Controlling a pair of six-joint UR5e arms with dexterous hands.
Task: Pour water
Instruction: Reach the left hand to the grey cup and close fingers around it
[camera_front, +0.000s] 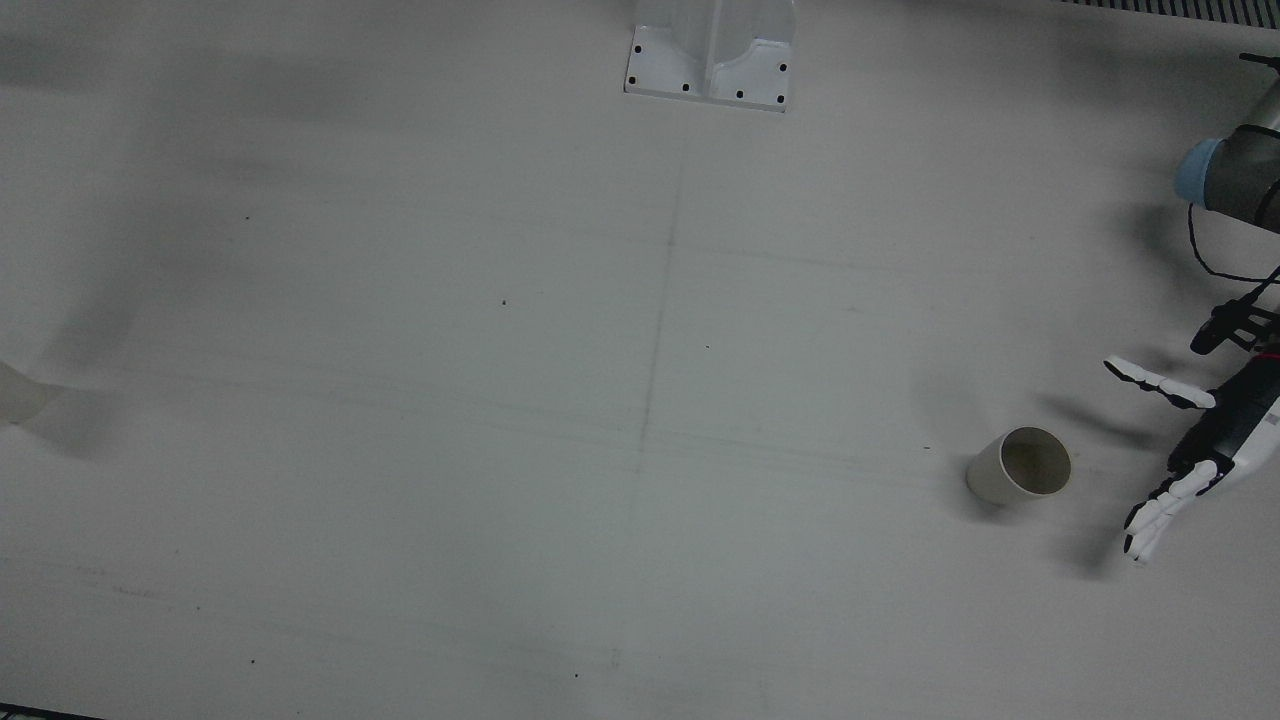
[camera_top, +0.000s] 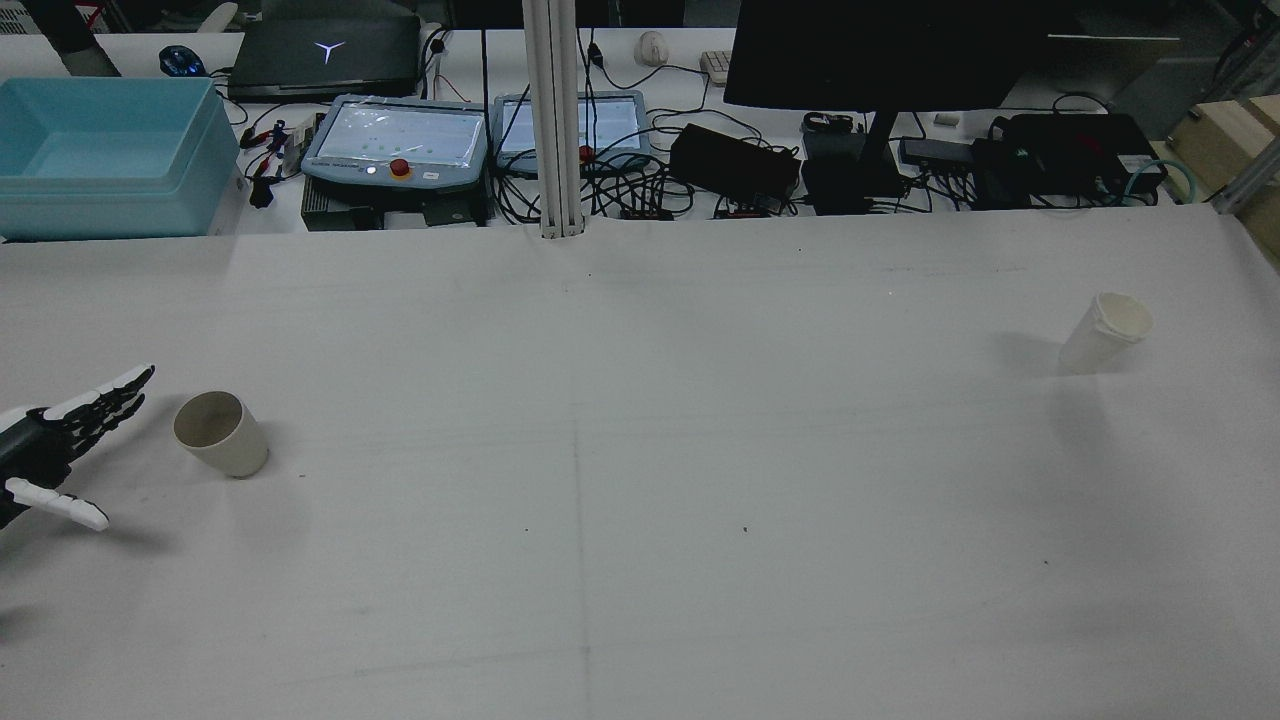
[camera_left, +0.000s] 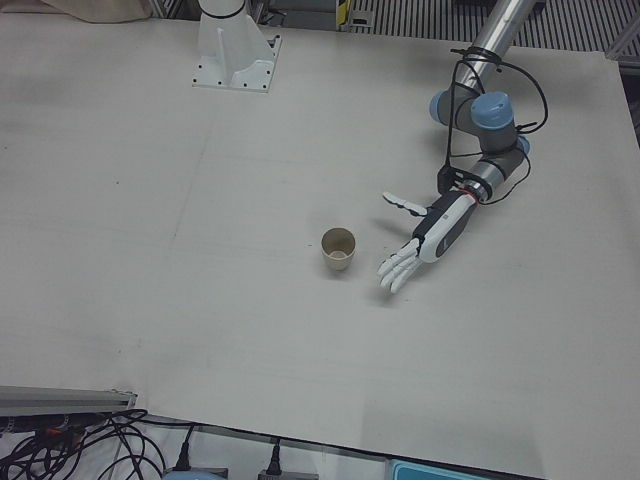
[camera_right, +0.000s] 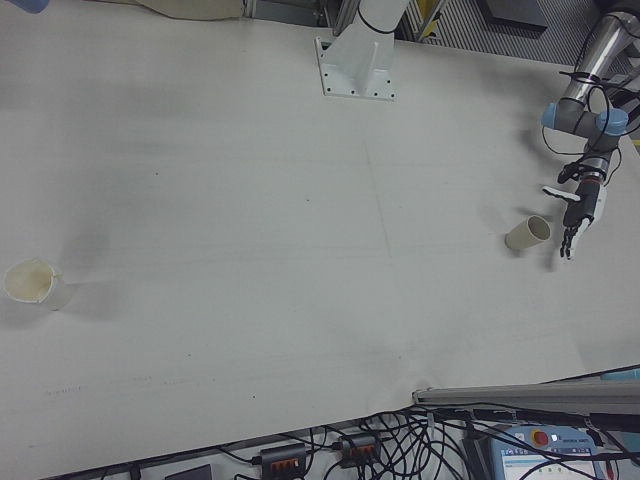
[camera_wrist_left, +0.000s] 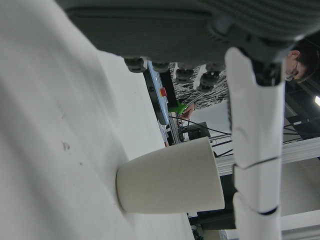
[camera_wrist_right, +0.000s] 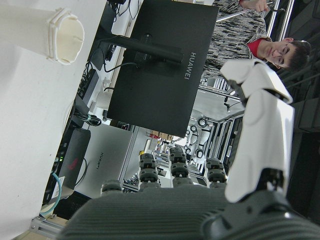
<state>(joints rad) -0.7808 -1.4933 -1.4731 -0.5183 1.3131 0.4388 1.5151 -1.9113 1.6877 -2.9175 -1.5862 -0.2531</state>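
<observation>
A beige paper cup (camera_front: 1020, 468) stands upright on the white table, also in the rear view (camera_top: 220, 433) and the left-front view (camera_left: 338, 250). My left hand (camera_front: 1190, 450) is open with fingers spread, beside the cup and not touching it; the rear view (camera_top: 55, 445) and left-front view (camera_left: 425, 240) show a small gap. In the left hand view the cup (camera_wrist_left: 170, 177) is close in front of the palm. A white cup with a spout (camera_top: 1105, 332) stands far off on the other side of the table (camera_right: 30, 284). My right hand (camera_wrist_right: 165, 215) shows only in its own view, open and empty, apart from the white cup (camera_wrist_right: 45, 30).
An arm pedestal (camera_front: 710, 60) stands at the table's robot side. Beyond the far edge in the rear view are a blue bin (camera_top: 100, 150), two teach pendants (camera_top: 395, 150), cables and a dark monitor (camera_top: 880, 50).
</observation>
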